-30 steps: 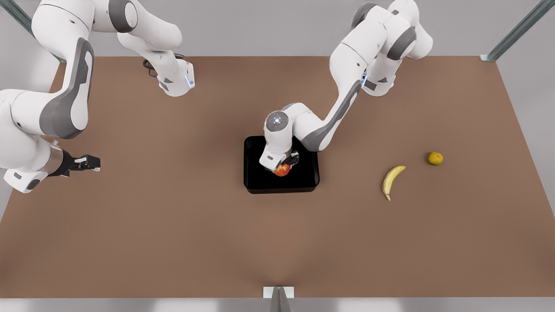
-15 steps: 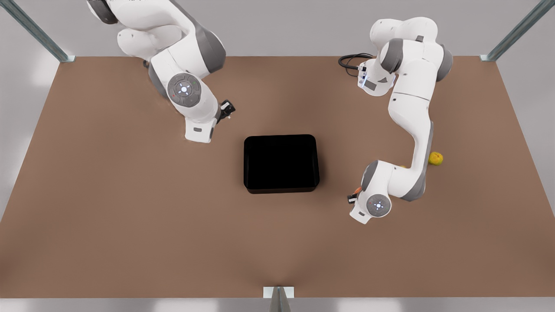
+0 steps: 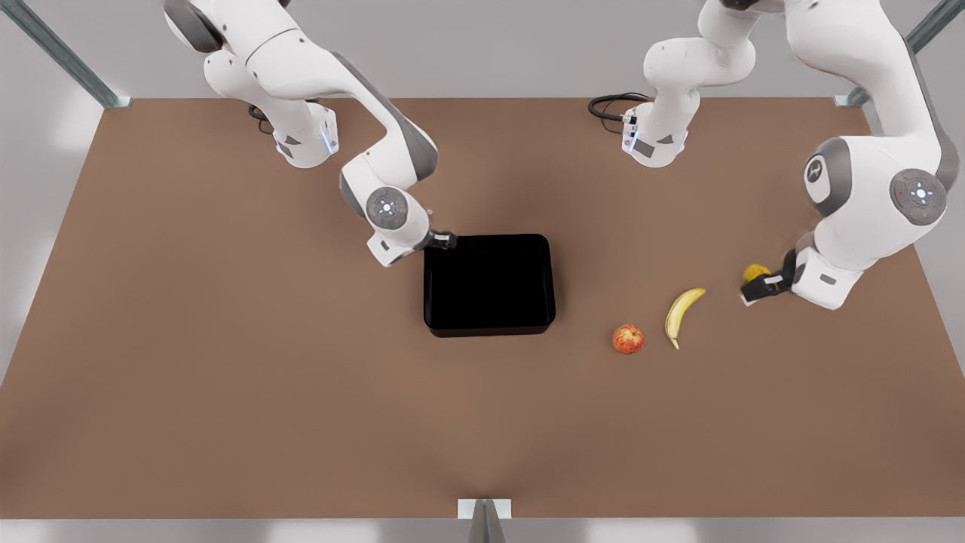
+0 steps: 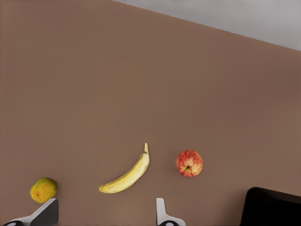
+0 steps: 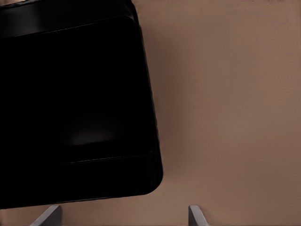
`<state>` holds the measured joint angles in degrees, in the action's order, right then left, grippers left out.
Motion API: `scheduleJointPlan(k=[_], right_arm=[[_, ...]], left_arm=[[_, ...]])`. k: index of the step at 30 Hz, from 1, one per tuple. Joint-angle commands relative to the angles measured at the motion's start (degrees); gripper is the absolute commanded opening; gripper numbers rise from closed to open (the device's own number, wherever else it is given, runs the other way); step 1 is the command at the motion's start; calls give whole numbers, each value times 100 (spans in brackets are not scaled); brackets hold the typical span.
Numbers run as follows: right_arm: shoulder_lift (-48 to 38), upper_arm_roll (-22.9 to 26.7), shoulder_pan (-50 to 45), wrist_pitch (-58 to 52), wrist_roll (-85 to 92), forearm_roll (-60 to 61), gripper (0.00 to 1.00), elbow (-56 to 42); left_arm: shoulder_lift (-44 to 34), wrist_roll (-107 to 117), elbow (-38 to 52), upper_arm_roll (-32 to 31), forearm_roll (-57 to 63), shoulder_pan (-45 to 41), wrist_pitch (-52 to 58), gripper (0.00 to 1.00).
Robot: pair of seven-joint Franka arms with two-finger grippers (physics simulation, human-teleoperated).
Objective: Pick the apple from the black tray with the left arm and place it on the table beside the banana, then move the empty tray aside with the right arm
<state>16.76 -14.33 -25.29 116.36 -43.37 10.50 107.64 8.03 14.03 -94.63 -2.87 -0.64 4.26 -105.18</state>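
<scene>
The red apple (image 3: 628, 338) (image 4: 189, 163) lies on the brown table (image 3: 301, 392) just beside the yellow banana (image 3: 682, 313) (image 4: 128, 175), on the side toward the tray and apart from it. The black tray (image 3: 488, 285) (image 5: 70, 94) sits empty mid-table. My left gripper (image 3: 761, 289) (image 4: 103, 219) hangs open at the front view's right, next to the yellow-green fruit, holding nothing. My right gripper (image 3: 445, 241) (image 5: 121, 219) is open at the tray's far corner on the front view's left, with nothing between its fingers.
A small yellow-green round fruit (image 3: 754, 271) (image 4: 43, 189) rests beyond the banana, partly behind the left gripper. Both arm bases (image 3: 305, 139) stand at the table's far edge with a black cable (image 3: 607, 105). Bare tabletop lies on the front view's left and along the near edge.
The left arm carried the apple out of the tray, set it down by the banana, let go and drew back rightward. The right arm swung in to the tray's corner.
</scene>
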Motion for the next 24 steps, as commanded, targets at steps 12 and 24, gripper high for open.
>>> scheduleJointPlan(k=[12, 24], right_arm=[[486, 291, -64, 1292, -2186, -901, 100, -15], [1198, 308, -72, 1846, -929, -901, 100, -15]], left_arm=[[146, -1060, 103, -3, -103, -13, -337, 100], [138, -1052, 94, 5, -94, 22, -328, 100]])
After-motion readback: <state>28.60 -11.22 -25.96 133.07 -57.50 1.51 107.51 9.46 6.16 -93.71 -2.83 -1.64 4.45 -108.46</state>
